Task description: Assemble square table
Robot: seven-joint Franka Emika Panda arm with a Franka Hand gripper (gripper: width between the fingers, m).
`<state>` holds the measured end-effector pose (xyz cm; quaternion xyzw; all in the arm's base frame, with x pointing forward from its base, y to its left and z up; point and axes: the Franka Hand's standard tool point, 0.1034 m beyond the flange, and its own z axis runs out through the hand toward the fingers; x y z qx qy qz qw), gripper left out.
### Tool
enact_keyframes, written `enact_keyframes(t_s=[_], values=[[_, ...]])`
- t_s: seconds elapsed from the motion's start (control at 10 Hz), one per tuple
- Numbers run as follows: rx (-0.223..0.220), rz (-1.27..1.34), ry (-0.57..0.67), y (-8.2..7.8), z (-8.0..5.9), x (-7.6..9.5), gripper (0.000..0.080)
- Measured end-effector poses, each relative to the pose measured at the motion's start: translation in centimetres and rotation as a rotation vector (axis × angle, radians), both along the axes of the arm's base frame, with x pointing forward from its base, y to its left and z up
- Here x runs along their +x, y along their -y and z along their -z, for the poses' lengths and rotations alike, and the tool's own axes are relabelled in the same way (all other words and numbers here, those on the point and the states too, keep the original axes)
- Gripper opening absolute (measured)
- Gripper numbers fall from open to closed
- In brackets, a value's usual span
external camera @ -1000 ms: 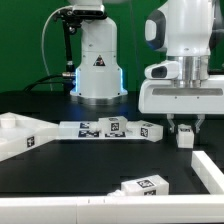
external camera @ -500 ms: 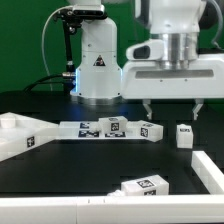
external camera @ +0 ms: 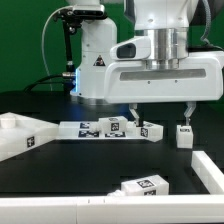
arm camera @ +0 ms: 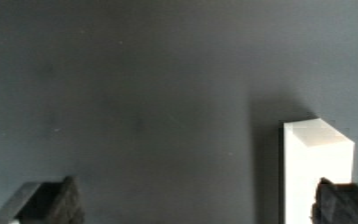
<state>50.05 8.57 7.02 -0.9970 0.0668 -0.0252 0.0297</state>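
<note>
My gripper (external camera: 160, 114) hangs open above the black table with nothing between its fingers. One white leg (external camera: 184, 135) lies just below and beside the fingertip on the exterior view's right, apart from it. The wrist view shows that leg (arm camera: 318, 160) near one fingertip (arm camera: 345, 200), with bare dark table under the gripper (arm camera: 194, 205). Two more tagged legs (external camera: 149, 129) (external camera: 115, 126) lie in a row by the marker board. A further leg (external camera: 141, 185) lies in front. The square tabletop (external camera: 20, 136) rests at the exterior view's left.
The marker board (external camera: 85, 128) lies flat beside the row of legs. A white rail (external camera: 60, 210) runs along the front edge and another white piece (external camera: 206, 170) sits at the front right. The robot's base (external camera: 97, 70) stands at the back.
The gripper was shut on the right-hand leg; it has opened wide, let the leg go, risen and shifted toward the exterior view's left. The leg stays lying on the table.
</note>
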Motion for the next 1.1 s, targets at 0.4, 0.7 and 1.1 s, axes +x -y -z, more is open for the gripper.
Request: enact_keyframes(t_s=[0.4, 0.7, 1.1], values=[[0.008, 0.010, -0.076, 1.6, 0.5, 4.3, 0.0649], [0.030, -0.015, -0.118, 1.3, -0.1, 6.8, 0.0649], [0.027, -0.006, -0.124, 1.7, 0.3, 6.8, 0.0649]])
